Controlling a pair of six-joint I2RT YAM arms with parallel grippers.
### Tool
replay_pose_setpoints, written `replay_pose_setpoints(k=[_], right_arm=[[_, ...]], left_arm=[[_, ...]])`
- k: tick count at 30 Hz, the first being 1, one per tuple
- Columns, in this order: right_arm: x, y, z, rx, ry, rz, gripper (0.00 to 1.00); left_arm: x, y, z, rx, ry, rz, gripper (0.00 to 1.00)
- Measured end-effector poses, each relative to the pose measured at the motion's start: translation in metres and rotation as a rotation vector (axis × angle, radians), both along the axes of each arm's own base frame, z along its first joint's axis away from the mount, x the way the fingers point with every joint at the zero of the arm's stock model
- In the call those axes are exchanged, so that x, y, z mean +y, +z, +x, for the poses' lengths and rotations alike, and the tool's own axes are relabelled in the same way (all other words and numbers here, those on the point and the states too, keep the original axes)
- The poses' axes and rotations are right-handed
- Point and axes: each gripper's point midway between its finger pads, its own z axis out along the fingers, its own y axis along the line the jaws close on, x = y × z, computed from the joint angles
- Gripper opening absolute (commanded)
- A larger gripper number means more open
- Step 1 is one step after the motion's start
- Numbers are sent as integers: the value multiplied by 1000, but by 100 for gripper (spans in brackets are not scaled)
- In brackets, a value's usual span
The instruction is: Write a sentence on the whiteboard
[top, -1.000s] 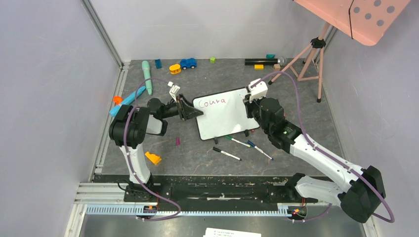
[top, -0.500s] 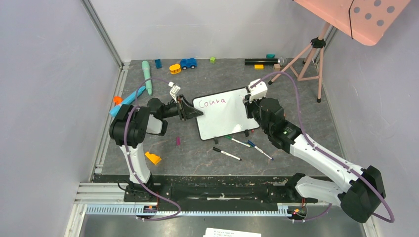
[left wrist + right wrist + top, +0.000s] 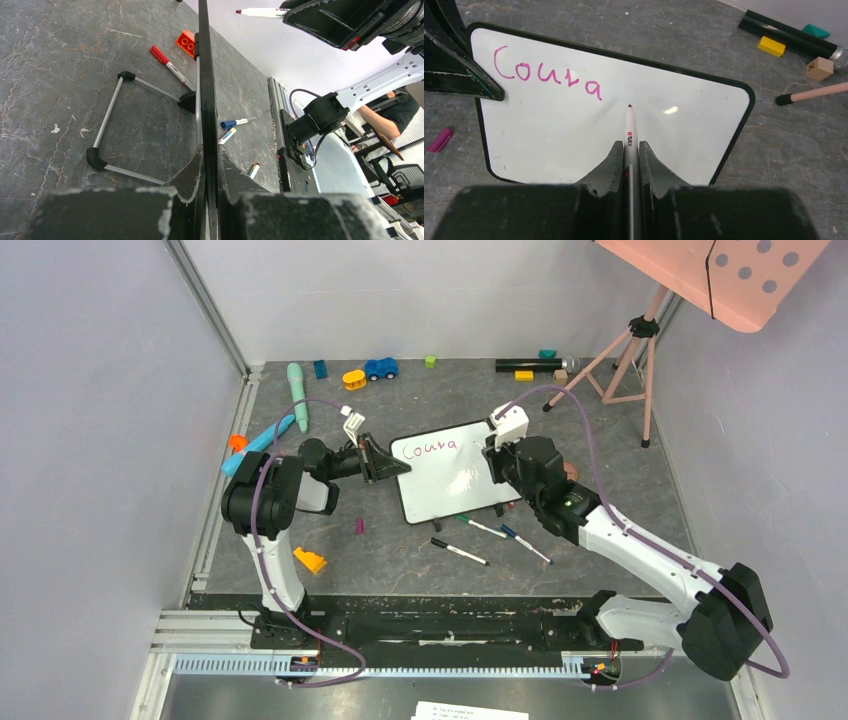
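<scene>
The whiteboard (image 3: 450,485) stands tilted on its black feet in the middle of the table. The sentence (image 3: 425,448) reads "Coura" in pink along the top; it also shows in the right wrist view (image 3: 546,74). My left gripper (image 3: 385,462) is shut on the board's left edge (image 3: 205,75), with its fingers (image 3: 187,175) on either side of the frame. My right gripper (image 3: 500,462) is shut on a white marker (image 3: 630,135). The marker's tip points at bare board (image 3: 549,135) just right of the last "a". In the left wrist view the marker (image 3: 260,11) seems slightly off the board.
Three loose markers (image 3: 460,552) (image 3: 485,528) (image 3: 525,543) lie in front of the board. A pink cap (image 3: 360,526) and an orange block (image 3: 310,560) lie near the left arm. Toys including a blue car (image 3: 380,368) line the back. A tripod (image 3: 630,360) stands back right.
My right gripper has moved slightly left near the board's right edge, carrying the marker. The left gripper and the board have not moved. The writing is unchanged.
</scene>
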Motion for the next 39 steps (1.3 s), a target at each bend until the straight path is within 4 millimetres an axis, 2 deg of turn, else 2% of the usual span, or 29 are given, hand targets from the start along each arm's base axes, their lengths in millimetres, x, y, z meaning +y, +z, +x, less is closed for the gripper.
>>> replay_pose_setpoints(k=[6,16,28,39], right_arm=[[13,-9,6,37,40,-14,0],[32,-9,18,60,75,-19,0],[29,-17,18,82,67,-43,0],[27,-15,24,81,44,-49,0]], left_arm=[[0,0,0,1,0,0,2],[0,0,0,1,0,0,2],[0,0,0,1,0,0,2],[0,0,0,2,0,0,2]])
